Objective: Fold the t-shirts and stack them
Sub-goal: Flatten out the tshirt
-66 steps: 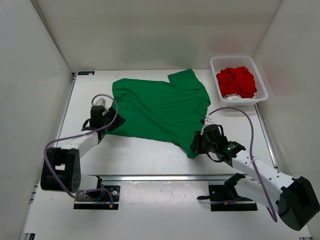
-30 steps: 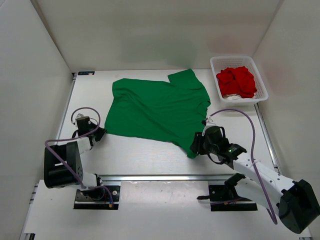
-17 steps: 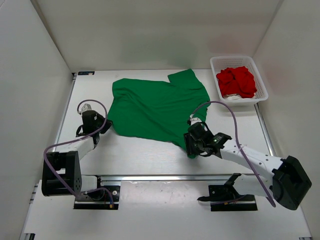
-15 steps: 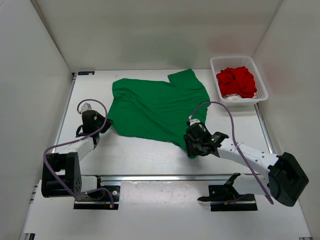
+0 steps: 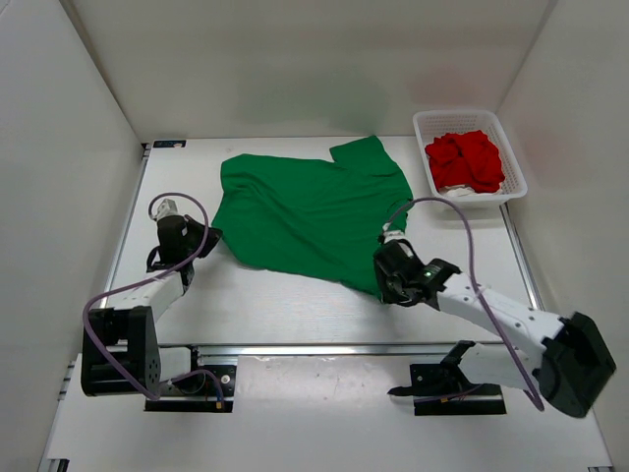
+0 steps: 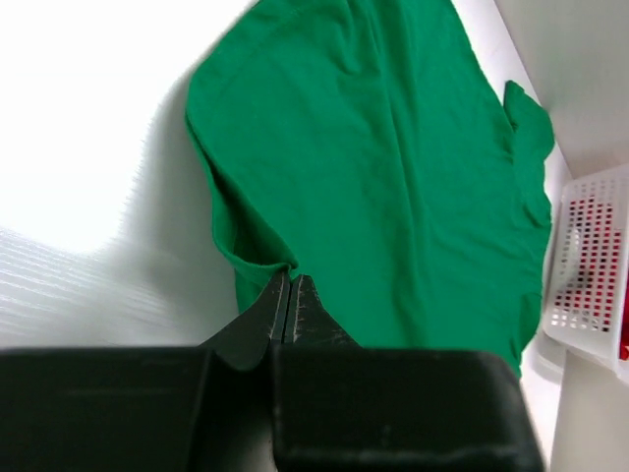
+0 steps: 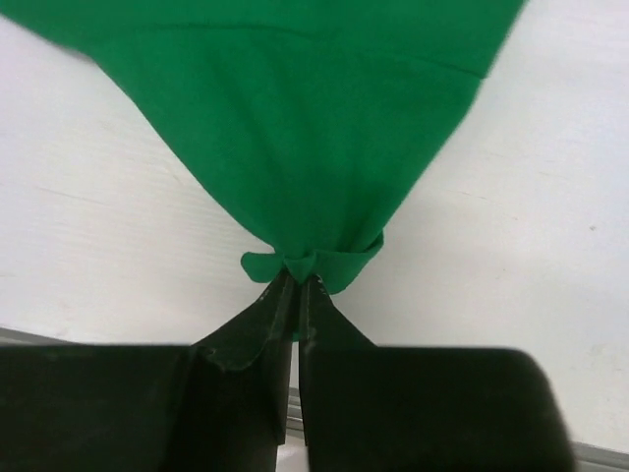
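Note:
The bright green t-shirt (image 5: 314, 208) lies spread on the white table, one sleeve toward the back right. My left gripper (image 5: 208, 237) is shut on its near-left corner; in the left wrist view (image 6: 291, 277) the tips pinch a fold of the green cloth (image 6: 393, 157). My right gripper (image 5: 379, 283) is shut on the shirt's near-right corner, where the green cloth (image 7: 314, 128) bunches at the tips (image 7: 298, 280). A red t-shirt (image 5: 465, 159) lies crumpled in the white basket (image 5: 514, 165), with a bit of off-white cloth (image 5: 457, 191) under it.
The white mesh basket stands at the back right corner and shows at the right edge of the left wrist view (image 6: 595, 265). White walls enclose the table on three sides. A metal rail (image 5: 324, 348) runs along the near edge between the arm bases.
The right gripper has shut on the shirt's near-right corner and drawn back slightly to the right. The left gripper, shut on the near-left corner, has closed, moved a little and risen slightly.

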Robot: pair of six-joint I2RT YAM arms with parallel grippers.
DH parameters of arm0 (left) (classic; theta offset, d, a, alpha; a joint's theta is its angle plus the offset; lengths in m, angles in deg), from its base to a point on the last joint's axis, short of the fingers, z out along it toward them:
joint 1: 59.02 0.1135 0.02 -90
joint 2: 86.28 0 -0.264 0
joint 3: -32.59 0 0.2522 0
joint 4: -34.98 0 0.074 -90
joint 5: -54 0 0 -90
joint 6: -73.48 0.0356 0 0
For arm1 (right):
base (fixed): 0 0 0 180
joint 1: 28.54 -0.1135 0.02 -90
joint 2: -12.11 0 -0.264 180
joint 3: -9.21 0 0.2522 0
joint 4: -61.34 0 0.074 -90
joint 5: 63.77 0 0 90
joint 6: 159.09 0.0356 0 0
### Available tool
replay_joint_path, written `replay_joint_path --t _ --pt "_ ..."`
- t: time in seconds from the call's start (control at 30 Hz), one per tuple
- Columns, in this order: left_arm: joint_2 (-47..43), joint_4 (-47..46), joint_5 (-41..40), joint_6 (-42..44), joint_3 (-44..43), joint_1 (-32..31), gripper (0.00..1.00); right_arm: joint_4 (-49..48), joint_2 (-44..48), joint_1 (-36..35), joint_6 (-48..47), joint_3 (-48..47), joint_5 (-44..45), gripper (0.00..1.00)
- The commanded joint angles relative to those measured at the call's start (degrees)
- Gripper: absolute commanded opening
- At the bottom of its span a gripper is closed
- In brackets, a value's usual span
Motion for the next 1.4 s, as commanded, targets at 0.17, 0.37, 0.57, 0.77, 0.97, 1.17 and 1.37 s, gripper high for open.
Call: replay_joint_path --t 0.17,0.37,0.57,0.77,0.97,1.17,1.37 --pt "-3.38 0.79 6.61 -2.32 -5.49 4.1 0.0 2.95 22.79 12.17 8.48 10.04 -10.38 0.18" --pt "-4.97 5.44 7.94 -0.04 -13.04 5.44 0.0 1.21 22.03 16.65 4.9 8.04 -12.06 0.4" --pt "-5.32 6.42 6.0 1.11 -12.19 2.36 0.0 -17.41 10.54 25.02 2.77 13.22 -20.77 0.53" --pt "-4.36 5.11 6.7 0.93 -10.16 1.03 0.0 -32.64 -0.56 25.55 3.12 11.56 -20.42 0.54" --pt "-5.32 4.66 7.59 0.58 -8.92 1.12 0.0 -38.81 -16.19 29.41 1.89 3.31 -24.88 0.09" --pt "-5.67 8.96 9.35 2.07 -16.21 5.95 0.0 -27.23 -2.45 22.14 -2.4 -4.43 -24.55 0.0" --pt "-6.55 10.82 10.48 3.39 -18.86 9.12 0.0 -16.66 11.99 20.44 -0.75 -0.94 -28.22 0.0"
